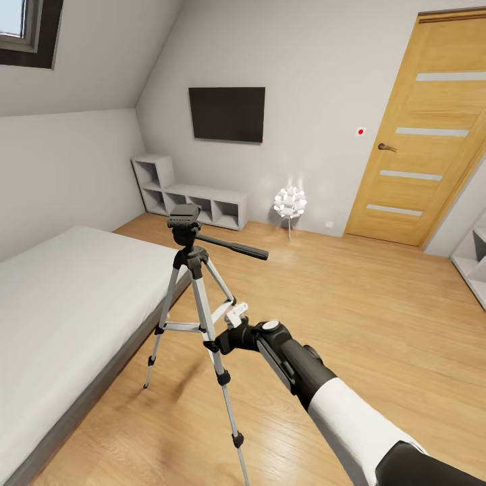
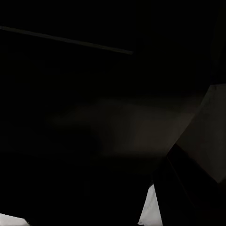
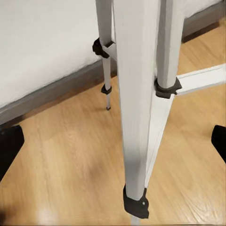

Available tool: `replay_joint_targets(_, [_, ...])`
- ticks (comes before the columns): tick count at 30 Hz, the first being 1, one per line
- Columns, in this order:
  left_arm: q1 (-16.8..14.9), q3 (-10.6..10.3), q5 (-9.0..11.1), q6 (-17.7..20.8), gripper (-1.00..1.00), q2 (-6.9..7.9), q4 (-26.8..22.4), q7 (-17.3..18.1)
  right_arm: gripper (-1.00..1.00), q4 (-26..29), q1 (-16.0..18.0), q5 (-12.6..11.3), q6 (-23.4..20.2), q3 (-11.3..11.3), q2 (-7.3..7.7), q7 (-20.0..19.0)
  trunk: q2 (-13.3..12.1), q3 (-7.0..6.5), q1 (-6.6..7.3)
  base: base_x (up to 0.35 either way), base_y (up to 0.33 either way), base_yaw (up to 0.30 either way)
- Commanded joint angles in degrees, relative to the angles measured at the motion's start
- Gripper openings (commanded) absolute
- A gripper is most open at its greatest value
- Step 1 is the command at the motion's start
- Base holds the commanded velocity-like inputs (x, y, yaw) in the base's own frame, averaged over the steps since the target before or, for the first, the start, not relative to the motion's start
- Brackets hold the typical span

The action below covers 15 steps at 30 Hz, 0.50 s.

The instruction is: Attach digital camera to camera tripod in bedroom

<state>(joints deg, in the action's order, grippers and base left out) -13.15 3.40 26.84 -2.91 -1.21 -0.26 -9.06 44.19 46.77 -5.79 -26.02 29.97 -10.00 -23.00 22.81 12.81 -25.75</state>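
No brand, label or writing can be read anywhere.

The tripod stands upright on the wood floor just beside the bed. Its long axis is vertical, with three silver legs splayed downward. Its black head is at the top, and the pan handle sticks out sideways from the head toward the door.

The right gripper reaches in from the side away from the bed, at the tripod's middle height, right at the near leg by the brace. In the right wrist view the leg runs up the middle between the two dark fingertips, which stand well apart on either side of it and do not touch it: the jaws are spread wide.

The left wrist view is almost wholly dark, so I cannot tell how the left gripper stands.

Beyond the tripod are a wall TV, a low shelf and a small white lamp.
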Motion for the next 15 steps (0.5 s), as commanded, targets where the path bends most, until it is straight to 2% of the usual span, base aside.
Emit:
replay_joint_targets(1, [0.0, 0.4, -0.2, -0.2, -1.0, -0.08, -0.1, 0.0, 1.0, -2.8, 0.0, -0.6, 2.8, 0.7, 0.0, 1.7, 0.1, 0.11, -0.03, 0.0, 0.0, 0.0])
replay_joint_targets(4, [0.0, 0.4, -0.1, -0.2, -1.0, -0.1, -0.1, 0.0, 1.0, -3.8, 0.0, -0.7, 5.4, 2.7, 0.0, 2.3, 0.1, 0.11, -0.03, 0.0, 0.0, 0.0])
replay_joint_targets(7, [0.0, 0.4, -0.1, -0.2, -1.0, -0.1, -0.1, 0.0, 1.0, -3.7, 0.0, -1.6, 7.3, 3.7, 0.0, 2.4, 0.1, 0.11, -0.03, 0.0, 0.0, 0.0])
replay_joint_targets(11, [0.0, 0.4, -0.1, -0.2, -1.0, -0.1, -0.1, 0.0, 1.0, -3.2, 0.0, -3.0, 10.3, 4.6, 0.0, 2.4, 0.1, 0.11, -0.03, 0.0, 0.0, 0.0])
replay_joint_targets(12, [0.0, 0.4, -0.1, -0.2, -1.0, -0.09, -0.1, 0.0, 1.0, -2.9, 0.0, -3.6, 12.2, 4.9, 0.0, 2.5, 0.1, 0.11, -0.03, 0.0, 0.0, 0.0])
replay_joint_targets(15, [0.0, 0.4, -0.1, -0.2, -1.0, -0.07, -0.1, 0.0, 1.0, -2.0, 0.0, -4.0, 13.6, 5.2, 0.0, 2.6, 0.1, 0.11, -0.03, 0.0, 0.0, 0.0])
